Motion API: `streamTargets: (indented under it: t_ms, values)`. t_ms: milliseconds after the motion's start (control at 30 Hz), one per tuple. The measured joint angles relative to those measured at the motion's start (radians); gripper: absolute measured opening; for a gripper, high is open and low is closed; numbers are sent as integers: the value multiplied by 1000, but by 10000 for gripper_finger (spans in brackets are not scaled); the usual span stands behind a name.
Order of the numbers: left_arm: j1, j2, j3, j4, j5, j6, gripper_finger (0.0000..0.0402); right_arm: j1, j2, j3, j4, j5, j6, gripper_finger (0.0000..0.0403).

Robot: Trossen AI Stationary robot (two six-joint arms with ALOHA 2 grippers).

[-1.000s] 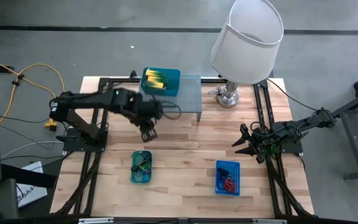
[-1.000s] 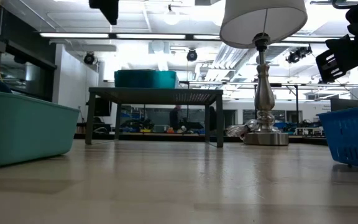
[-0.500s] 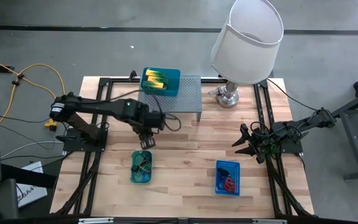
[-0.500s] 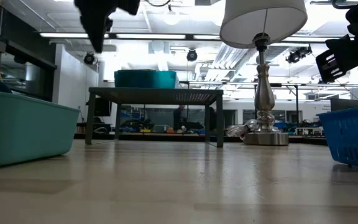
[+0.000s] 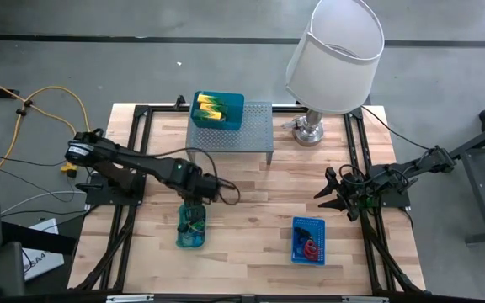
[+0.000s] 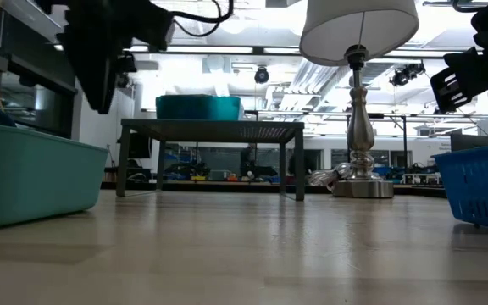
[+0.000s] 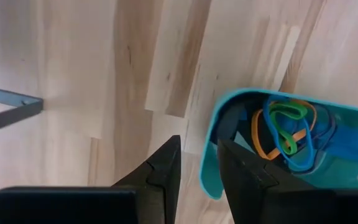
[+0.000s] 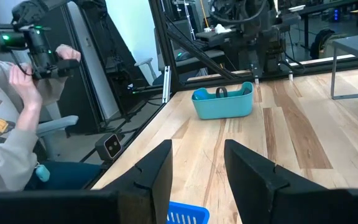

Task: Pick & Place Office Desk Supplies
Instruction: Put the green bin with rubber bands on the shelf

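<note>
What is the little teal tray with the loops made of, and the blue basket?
The small teal tray looks like smooth moulded plastic: its rim is rounded and slightly glossy. The blue mesh basket shows a fine grid of holes; whether that is metal wire or plastic is unclear.

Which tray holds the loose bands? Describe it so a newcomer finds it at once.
Start at the white lamp at the table's far edge, then come to the near half of the table. Two small containers sit there: a blue mesh basket and, left of it, the teal tray under the left gripper. Unlike the teal tray on the grey shelf, it holds orange, green and blue bands.
</note>
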Motion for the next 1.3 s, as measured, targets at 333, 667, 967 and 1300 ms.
streamTargets:
  t_ms: [333,667,967,1300]
  values:
    - [-34,-137,-199,125,-26,-164,99,0,0,0,0,0,0,134]
    - [-58,-171,-299,179,-21,-172,99,0,0,0,0,0,0,134]
    - [-106,-171,-336,213,-31,-164,99,0,0,0,0,0,0,134]
    - [-114,-171,-356,237,-44,-103,99,0,0,0,0,0,0,134]
